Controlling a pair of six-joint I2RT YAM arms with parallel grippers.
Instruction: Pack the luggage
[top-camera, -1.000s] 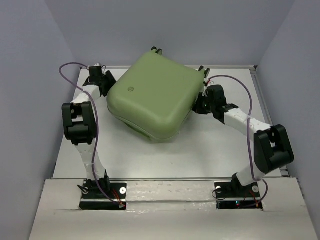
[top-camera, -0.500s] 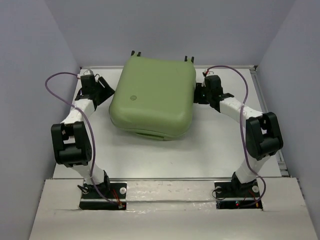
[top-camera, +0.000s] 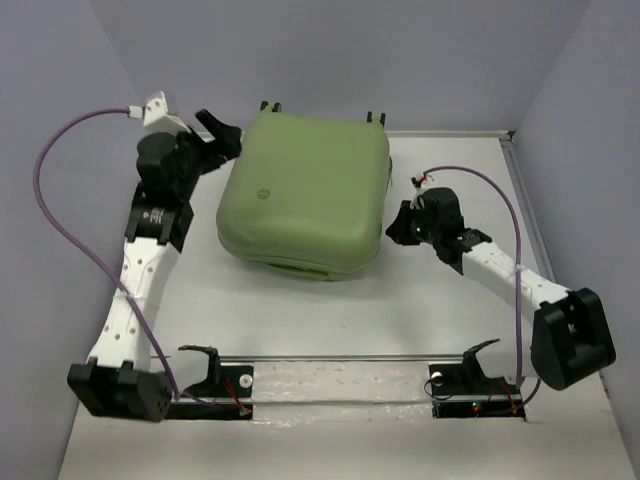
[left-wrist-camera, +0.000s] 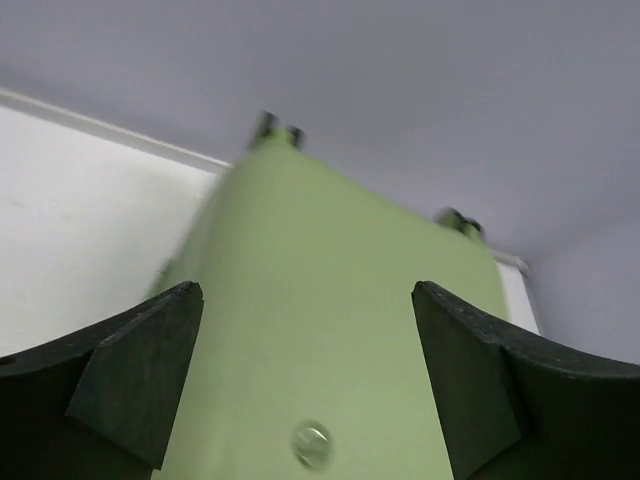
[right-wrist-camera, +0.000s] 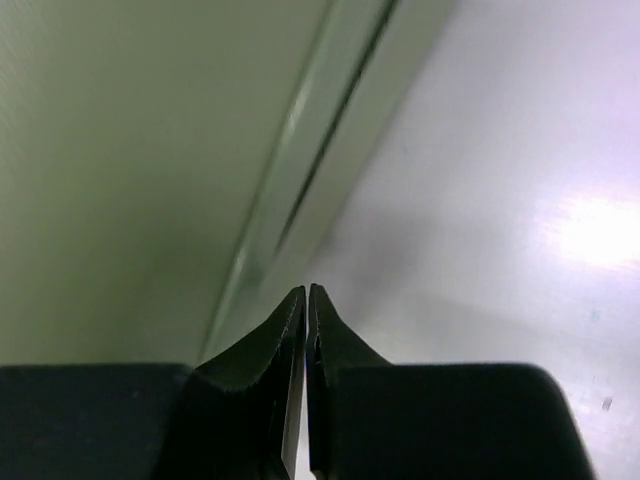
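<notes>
Now our right gripper (right-wrist-camera: 306, 292) is sitting pressed together on nothing, tips just beside the seam (right-wrist-camera: 312, 158) of the suitcase (top-camera: 305, 190). Our left gripper (top-camera: 218, 137) is hanging spread wide and empty at the opposite flank. Between them the suitcase is lying shut on the table (top-camera: 300, 310), wheels (top-camera: 270, 105) at the far edge. Next we are likely needing to reach both grippers onto the suitcase's near side and grip it. Whether it is latched, and what is lying inside, we cannot tell.

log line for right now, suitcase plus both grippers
suitcase: lid down | left gripper: open, empty, at its far left corner | right gripper: shut, empty, by its right side
</notes>
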